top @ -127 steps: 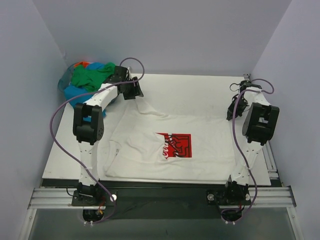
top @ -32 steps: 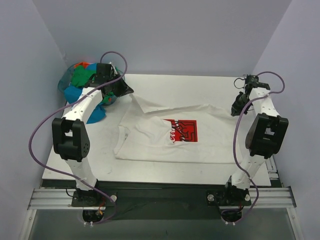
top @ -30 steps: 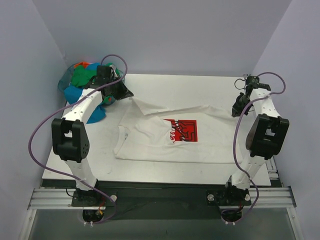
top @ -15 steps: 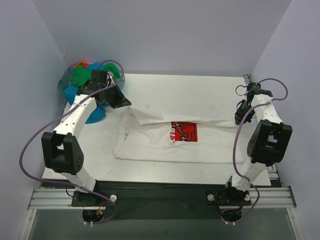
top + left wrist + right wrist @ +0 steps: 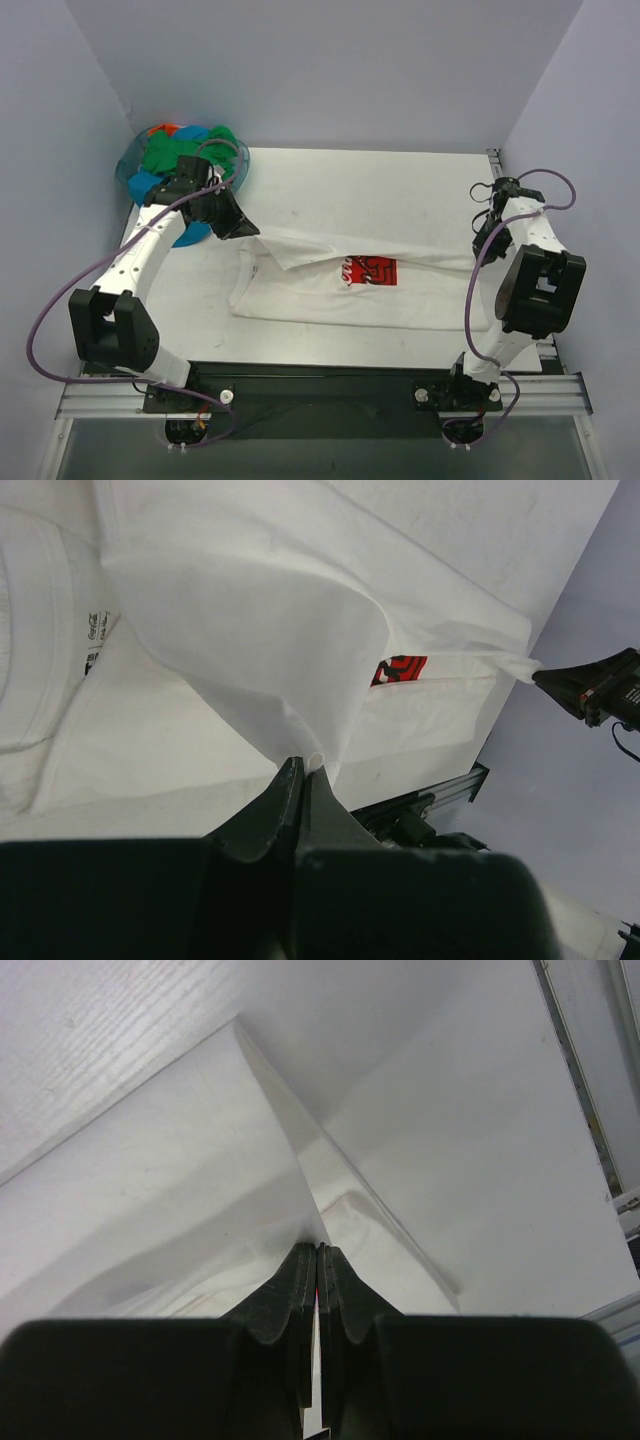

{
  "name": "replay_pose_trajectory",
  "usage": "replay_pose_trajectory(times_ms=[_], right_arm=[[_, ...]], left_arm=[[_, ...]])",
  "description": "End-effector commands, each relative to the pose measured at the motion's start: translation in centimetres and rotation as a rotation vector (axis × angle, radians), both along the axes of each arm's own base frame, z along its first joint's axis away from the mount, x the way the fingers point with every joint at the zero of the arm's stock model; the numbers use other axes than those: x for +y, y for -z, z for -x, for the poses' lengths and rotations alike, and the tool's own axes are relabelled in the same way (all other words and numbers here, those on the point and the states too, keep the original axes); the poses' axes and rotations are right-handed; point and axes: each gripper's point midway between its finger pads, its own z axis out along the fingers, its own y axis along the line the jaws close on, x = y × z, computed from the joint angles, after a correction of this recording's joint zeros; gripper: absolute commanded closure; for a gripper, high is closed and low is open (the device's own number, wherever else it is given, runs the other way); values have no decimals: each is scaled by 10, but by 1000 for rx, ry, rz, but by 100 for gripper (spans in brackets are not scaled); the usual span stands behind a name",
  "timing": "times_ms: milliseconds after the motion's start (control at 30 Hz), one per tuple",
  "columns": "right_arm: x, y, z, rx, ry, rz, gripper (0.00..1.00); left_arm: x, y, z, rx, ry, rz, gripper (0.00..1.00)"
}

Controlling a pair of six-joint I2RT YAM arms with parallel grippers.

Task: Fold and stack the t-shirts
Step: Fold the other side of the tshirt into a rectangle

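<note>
The white t-shirt (image 5: 350, 300) lies across the table, its far edge lifted and drawn over itself as a fold (image 5: 380, 245). That fold covers the top of the red logo (image 5: 372, 271). My left gripper (image 5: 245, 232) is shut on the fold's left end, and my right gripper (image 5: 483, 245) is shut on its right end. In the left wrist view the jaws (image 5: 303, 765) pinch a peak of white cloth (image 5: 250, 630), with the logo (image 5: 398, 668) showing beneath. In the right wrist view the jaws (image 5: 317, 1248) pinch the cloth edge (image 5: 180, 1160).
A heap of green, blue and orange t-shirts (image 5: 172, 155) sits in a bluish bowl (image 5: 240, 160) at the table's far left corner. Bare white tabletop (image 5: 380, 185) lies beyond the fold. A metal rail (image 5: 320, 385) runs along the near edge.
Both grippers have drawn the shirt's far edge toward the near side, and the fold now hides more of the logo. The left arm has swung out to the left.
</note>
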Motion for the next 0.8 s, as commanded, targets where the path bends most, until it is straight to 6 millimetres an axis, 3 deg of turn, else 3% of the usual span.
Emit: replay_pose_trajectory(times_ms=[0,333,533,600,633,667,733,767], right_arm=[[-10,-14,24,47,15,66,100],[-12,-8,38,103,40,86,100],[-16,-7,46,146,80,117,100],[-18,-10,49,154,105,135,82],[-18,-10,50,157,111,137,60],[-18,-12,52,153,126,139,51],[-17,-15,51,138,136,143,37],[-17,-16,50,133,142,143,36]], left_arm=[[-2,-7,21,21,20,35,100],[-7,9,38,98,49,70,100],[-19,32,39,163,103,138,100],[-19,47,37,195,115,125,100],[-20,48,36,195,121,135,100],[-23,52,31,199,123,145,100],[-24,55,31,220,133,154,100],[-24,58,29,225,144,149,100]])
